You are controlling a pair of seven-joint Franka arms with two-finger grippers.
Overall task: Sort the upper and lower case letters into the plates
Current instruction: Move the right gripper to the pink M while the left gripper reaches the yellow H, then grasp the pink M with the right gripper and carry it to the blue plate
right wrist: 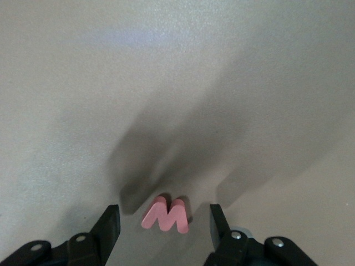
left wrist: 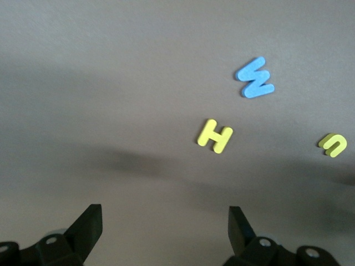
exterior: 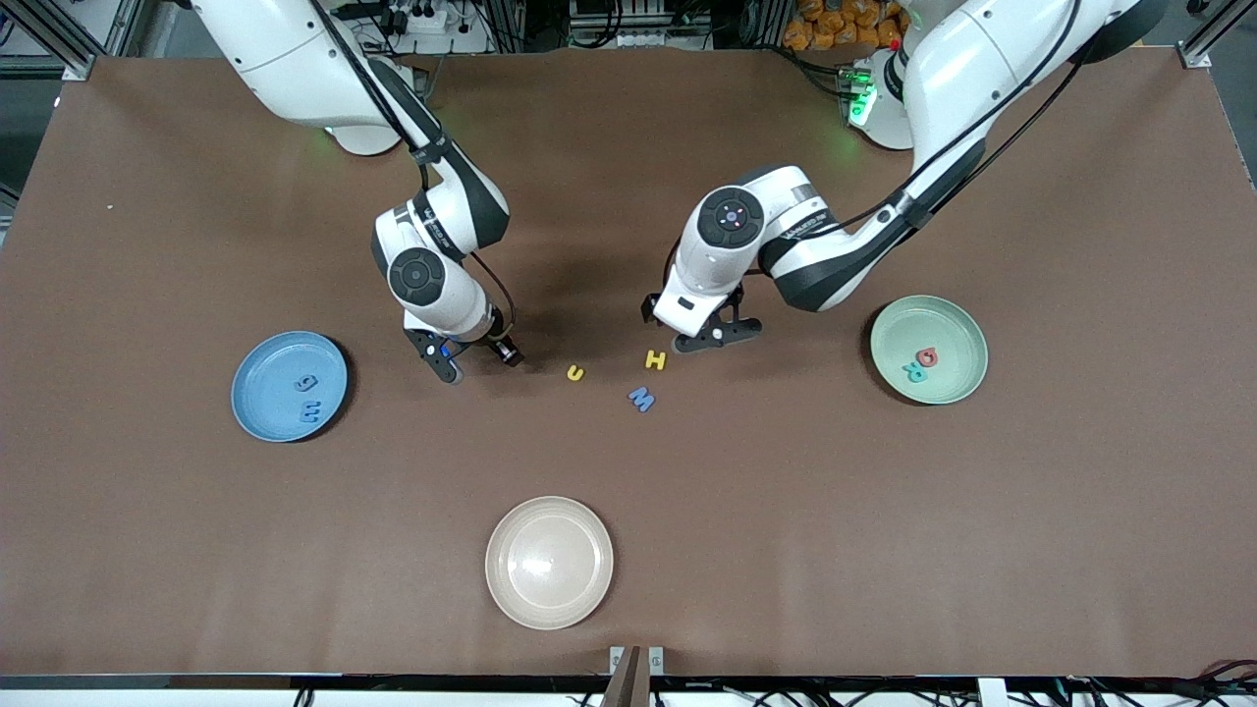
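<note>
A pink letter M (right wrist: 169, 217) lies on the table between the fingers of my right gripper (right wrist: 164, 213), which is open with a gap on each side of the letter. From the front, the right gripper (exterior: 479, 361) hides the M. My left gripper (exterior: 702, 334) hangs open and holds nothing (left wrist: 165, 215), just short of a yellow H (exterior: 655, 360). A yellow u (exterior: 574, 372) and a blue W (exterior: 641, 398) lie near the H. The blue plate (exterior: 265, 378) holds two blue letters. The mint plate (exterior: 948, 329) holds a red letter and a teal one.
A cream-beige plate (exterior: 549, 562) sits near the table's front edge, nearer the front camera than the loose letters. The brown table (exterior: 884, 511) runs wide between the plates.
</note>
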